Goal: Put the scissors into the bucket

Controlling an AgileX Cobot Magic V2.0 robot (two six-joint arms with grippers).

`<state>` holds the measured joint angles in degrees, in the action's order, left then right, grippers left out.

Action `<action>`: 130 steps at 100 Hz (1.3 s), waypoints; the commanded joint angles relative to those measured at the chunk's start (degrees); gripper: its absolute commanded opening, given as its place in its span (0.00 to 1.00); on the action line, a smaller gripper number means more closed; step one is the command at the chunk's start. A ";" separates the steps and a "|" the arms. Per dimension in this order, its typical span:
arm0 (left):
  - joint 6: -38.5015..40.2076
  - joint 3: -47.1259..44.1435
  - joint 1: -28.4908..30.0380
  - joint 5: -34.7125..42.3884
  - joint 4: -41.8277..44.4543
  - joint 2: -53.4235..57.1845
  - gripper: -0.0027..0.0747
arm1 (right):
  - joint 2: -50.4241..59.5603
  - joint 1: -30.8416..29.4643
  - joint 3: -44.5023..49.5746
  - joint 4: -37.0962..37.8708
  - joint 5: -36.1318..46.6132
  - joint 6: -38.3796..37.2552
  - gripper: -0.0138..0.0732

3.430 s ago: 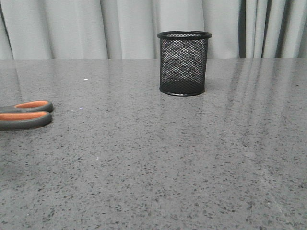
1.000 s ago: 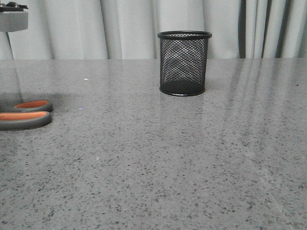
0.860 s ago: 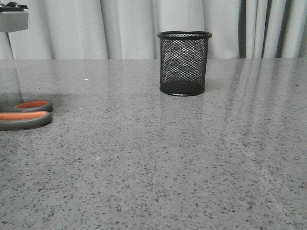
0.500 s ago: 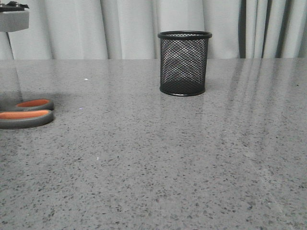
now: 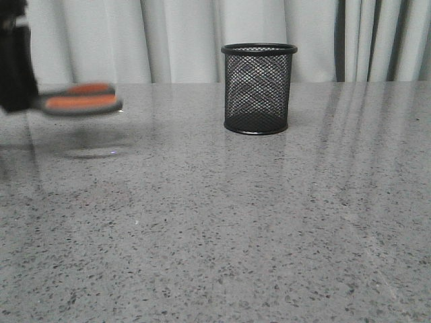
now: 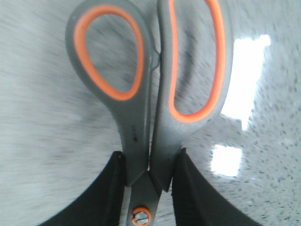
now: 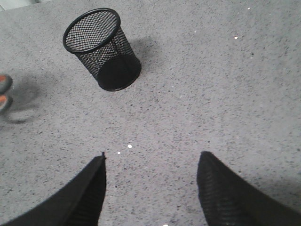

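— Where are the scissors [image 5: 79,98] relative to the mesh bucket [image 5: 258,88]?

— Well to its left, off the table, lying level, handle loops toward the bucket. The left gripper [image 6: 147,188] is clamped on their shanks by the pivot screw.

— And the right gripper [image 7: 150,188]?

— Partly open, holding nothing, though nearer the bucket.

— Changed?

— Half a second ago the scissors lay on the tabletop; now they're lifted.
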<state>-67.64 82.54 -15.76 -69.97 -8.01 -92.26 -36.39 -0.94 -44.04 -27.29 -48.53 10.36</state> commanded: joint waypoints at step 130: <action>15.29 21.62 -32.53 6.99 6.90 12.65 0.01 | -25.19 4.01 -23.23 -52.34 -12.85 31.01 0.60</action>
<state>-53.09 102.28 -47.85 -67.73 -0.36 -81.53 -61.65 1.48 -65.19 -74.79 -62.55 39.73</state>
